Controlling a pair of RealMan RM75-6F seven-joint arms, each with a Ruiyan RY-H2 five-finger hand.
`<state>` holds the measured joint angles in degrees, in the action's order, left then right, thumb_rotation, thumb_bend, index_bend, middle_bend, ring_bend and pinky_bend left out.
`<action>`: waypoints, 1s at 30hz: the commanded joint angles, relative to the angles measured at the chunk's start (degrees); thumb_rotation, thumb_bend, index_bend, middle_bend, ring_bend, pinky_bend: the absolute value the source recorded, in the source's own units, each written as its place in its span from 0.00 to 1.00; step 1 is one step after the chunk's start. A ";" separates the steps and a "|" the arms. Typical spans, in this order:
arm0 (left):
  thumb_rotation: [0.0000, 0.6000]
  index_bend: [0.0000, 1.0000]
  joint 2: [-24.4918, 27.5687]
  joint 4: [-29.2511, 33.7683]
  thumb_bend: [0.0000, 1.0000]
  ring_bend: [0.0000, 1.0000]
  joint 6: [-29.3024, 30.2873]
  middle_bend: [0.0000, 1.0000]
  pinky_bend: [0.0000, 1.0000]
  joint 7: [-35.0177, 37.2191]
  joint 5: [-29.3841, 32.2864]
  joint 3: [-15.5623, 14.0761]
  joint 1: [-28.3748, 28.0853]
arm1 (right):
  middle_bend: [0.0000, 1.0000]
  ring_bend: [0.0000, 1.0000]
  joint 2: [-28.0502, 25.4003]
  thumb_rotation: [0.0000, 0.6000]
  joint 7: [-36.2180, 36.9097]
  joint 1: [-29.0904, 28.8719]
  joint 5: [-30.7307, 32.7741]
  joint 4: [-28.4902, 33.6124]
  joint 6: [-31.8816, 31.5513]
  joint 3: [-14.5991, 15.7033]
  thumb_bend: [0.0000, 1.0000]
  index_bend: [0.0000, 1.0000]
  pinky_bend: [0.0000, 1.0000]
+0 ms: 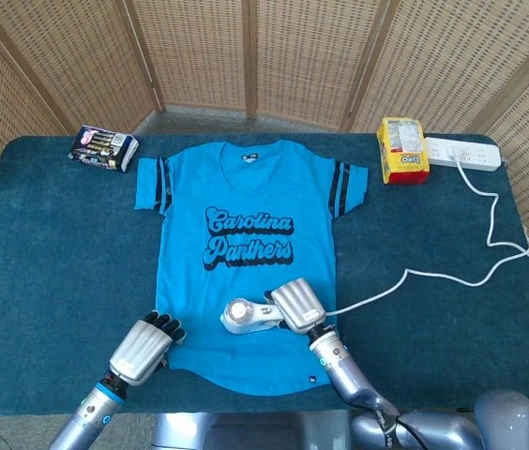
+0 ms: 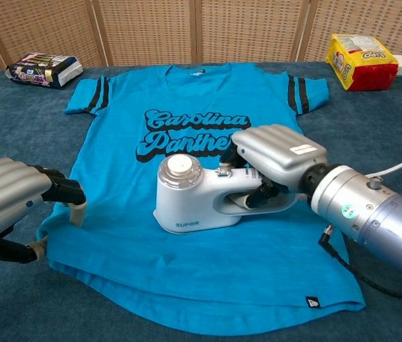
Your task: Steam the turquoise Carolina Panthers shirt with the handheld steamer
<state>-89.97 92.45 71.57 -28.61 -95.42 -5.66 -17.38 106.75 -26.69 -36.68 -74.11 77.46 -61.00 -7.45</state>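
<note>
The turquoise Carolina Panthers shirt point(image 1: 246, 187) point(image 2: 187, 92) lies flat on the dark blue table, collar at the far side. A white handheld steamer point(image 1: 244, 317) point(image 2: 187, 198) rests on the shirt's lower middle, just below the lettering. My right hand point(image 1: 294, 305) point(image 2: 276, 153) grips its handle from the right. My left hand point(image 1: 143, 345) point(image 2: 16, 196) rests at the shirt's lower left hem, its fingers curled and its fingertips point(image 2: 76, 210) pressing the fabric edge.
The steamer's white cord point(image 1: 415, 277) runs right to a power strip point(image 1: 461, 153) at the far right. A yellow snack pack point(image 1: 402, 150) point(image 2: 361, 60) sits beside it. A dark packet point(image 1: 103, 147) point(image 2: 43, 68) lies at the far left. Wicker screens stand behind the table.
</note>
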 commanded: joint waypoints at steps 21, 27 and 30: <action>0.90 0.55 -0.49 0.09 0.45 0.39 -0.34 0.45 0.39 -0.60 -0.07 -0.07 -0.02 | 0.75 0.80 -5.86 1.00 -1.42 0.08 3.71 -3.67 -0.20 -3.22 0.31 0.69 0.72; 0.91 0.55 -0.25 0.28 0.45 0.39 -0.33 0.45 0.39 -0.35 0.13 -0.19 0.13 | 0.75 0.80 -3.43 1.00 -1.42 -1.03 3.07 -4.42 0.36 -2.81 0.31 0.69 0.72; 0.91 0.55 -0.15 0.25 0.45 0.39 -0.21 0.46 0.39 -0.21 0.04 -0.26 0.19 | 0.75 0.80 -2.42 1.00 -1.52 -1.38 2.73 -4.70 0.35 -2.58 0.31 0.69 0.72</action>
<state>-90.13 92.68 71.36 -28.84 -95.39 -5.91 -17.20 104.19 -28.18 -37.95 -71.27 72.87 -60.64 -10.10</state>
